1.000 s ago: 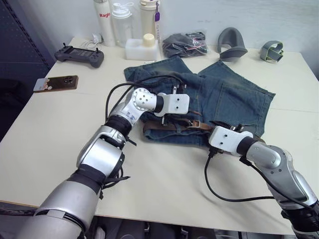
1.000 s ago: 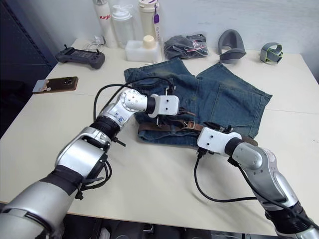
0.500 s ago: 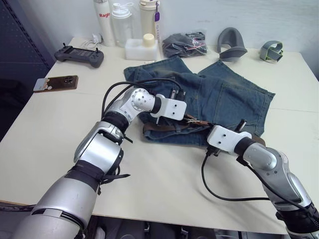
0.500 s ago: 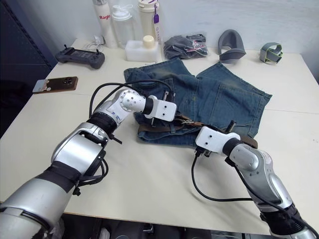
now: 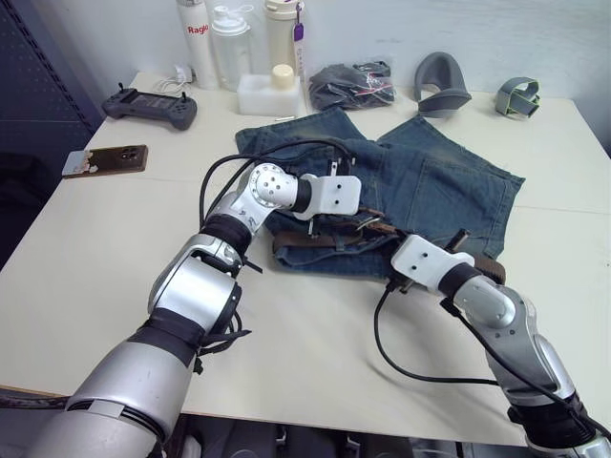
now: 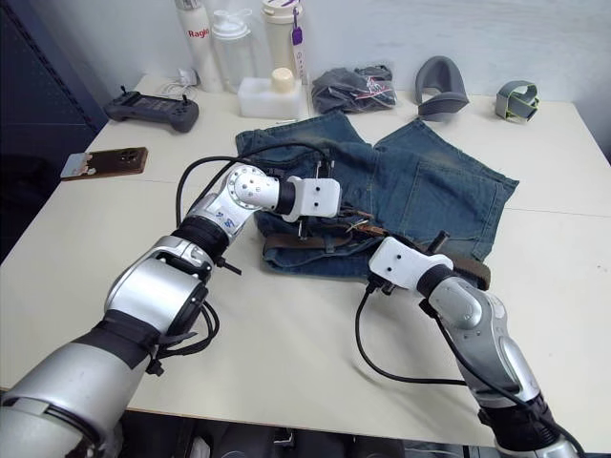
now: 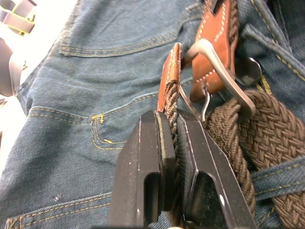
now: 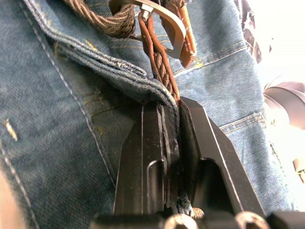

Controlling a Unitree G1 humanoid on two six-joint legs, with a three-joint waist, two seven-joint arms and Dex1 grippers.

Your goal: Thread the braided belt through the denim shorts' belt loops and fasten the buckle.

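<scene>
The denim shorts [image 5: 430,181] lie flat mid-table, waistband toward me. The braided belt [image 5: 305,243] runs along the waistband and under a belt loop [image 7: 281,174]. My left gripper [image 7: 171,117] is shut on the belt's woven strap just behind its tan leather tip, right at the silver buckle [image 7: 224,67]. From the other side, my right gripper [image 8: 169,107] is shut on the belt together with the folded waistband edge, a short way from the buckle [image 8: 167,21]. In the head views both grippers [image 5: 358,221] [image 5: 389,243] meet over the waistband's middle.
At the table's back stand bottles [image 5: 234,43] and a white container [image 5: 267,91]. A game controller [image 5: 153,103] and a phone [image 5: 105,157] lie at the left. A dark cloth bundle [image 5: 353,84], a grey piece [image 5: 439,86] and a strap holder [image 5: 520,95] sit behind the shorts.
My right gripper has crept a little left toward the buckle. The left gripper dipped slightly and came back. The left kept its hold on the belt, and the right has closed on it.
</scene>
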